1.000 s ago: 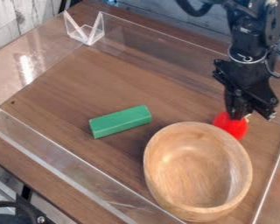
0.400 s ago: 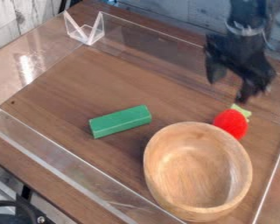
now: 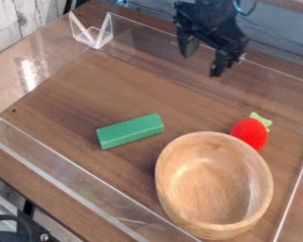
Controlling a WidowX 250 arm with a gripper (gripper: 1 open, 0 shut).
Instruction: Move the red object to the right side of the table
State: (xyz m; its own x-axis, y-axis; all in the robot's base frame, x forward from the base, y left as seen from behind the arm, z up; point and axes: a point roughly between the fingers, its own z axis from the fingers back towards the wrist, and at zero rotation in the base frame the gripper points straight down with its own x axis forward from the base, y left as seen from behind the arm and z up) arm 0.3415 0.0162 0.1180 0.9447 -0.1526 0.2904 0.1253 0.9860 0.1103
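I see the gripper [image 3: 207, 49] up over the far middle of the table [image 3: 79, 99], well above the surface. Its two dark fingers [image 3: 222, 62] stand spread apart with nothing between them.

The red object [image 3: 253, 130] lies on the table near the right edge as the camera sees it. It is a small round strawberry-shaped toy, and its green leafy top points toward the far right. It sits just beside the upper right rim of the wooden bowl [image 3: 215, 182]; I cannot tell whether the two touch. The gripper is well apart from it, farther back and to the left in my view.

The bowl is round, light wood, upright, with nothing inside, and fills the near right part of the table. A green block [image 3: 129, 130] lies flat to the left of the bowl, its long side running slightly uphill to the right, apart from both bowl and toy.

Low clear walls [image 3: 41, 161] border the dark wood-grain tabletop. A small clear stand [image 3: 91, 30] sits by the far left corner.

Frame is a little blurred around the arm.
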